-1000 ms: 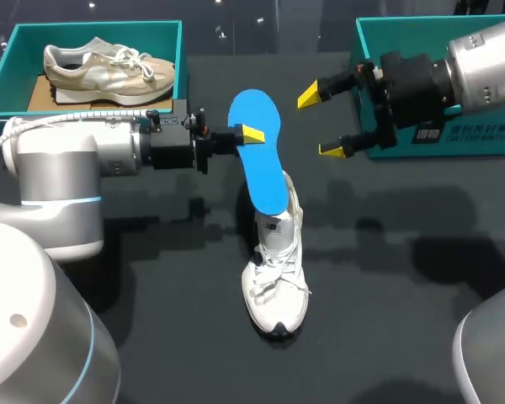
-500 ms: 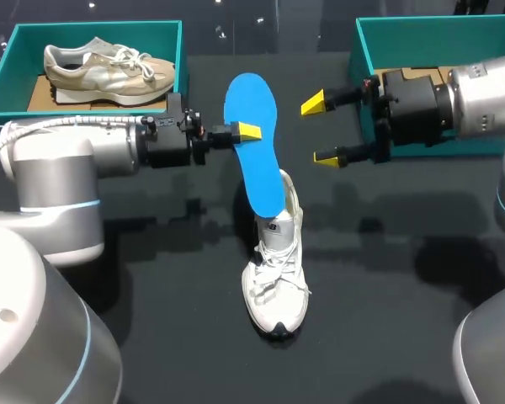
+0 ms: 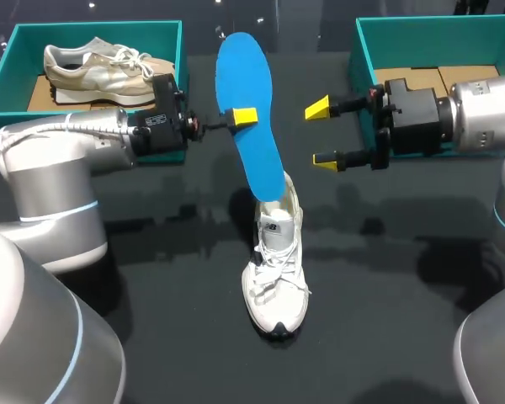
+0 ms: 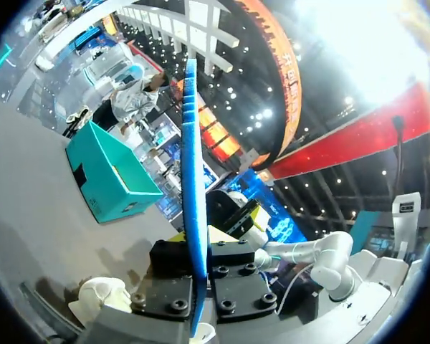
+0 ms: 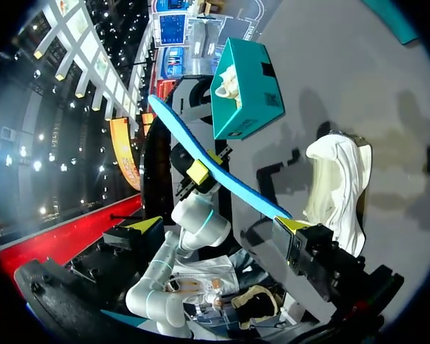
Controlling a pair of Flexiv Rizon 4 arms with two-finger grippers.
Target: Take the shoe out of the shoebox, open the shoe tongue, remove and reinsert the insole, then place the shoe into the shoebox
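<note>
A white shoe (image 3: 275, 273) stands on the dark table, toe toward me. Above it a blue insole (image 3: 248, 118) is held nearly upright, with its lower end at the shoe's heel opening. My left gripper (image 3: 244, 116) is shut on the insole's middle, coming in from the left. My right gripper (image 3: 321, 135) is open to the right of the insole and apart from it. In the left wrist view the insole (image 4: 193, 165) runs edge-on between the fingers, with the shoe (image 4: 100, 294) below. From the right wrist, my open gripper (image 5: 218, 226) faces the insole (image 5: 215, 172) and the shoe (image 5: 337, 186).
A teal shoebox (image 3: 182, 50) at the back left holds a beige shoe (image 3: 105, 69). A second teal shoebox (image 3: 364, 50) stands at the back right, behind my right arm. Bare dark table lies around the white shoe.
My left gripper has lifted the insole higher and toward the far side, drawing its lower end up to the shoe's opening. My right gripper has stayed about where it was.
</note>
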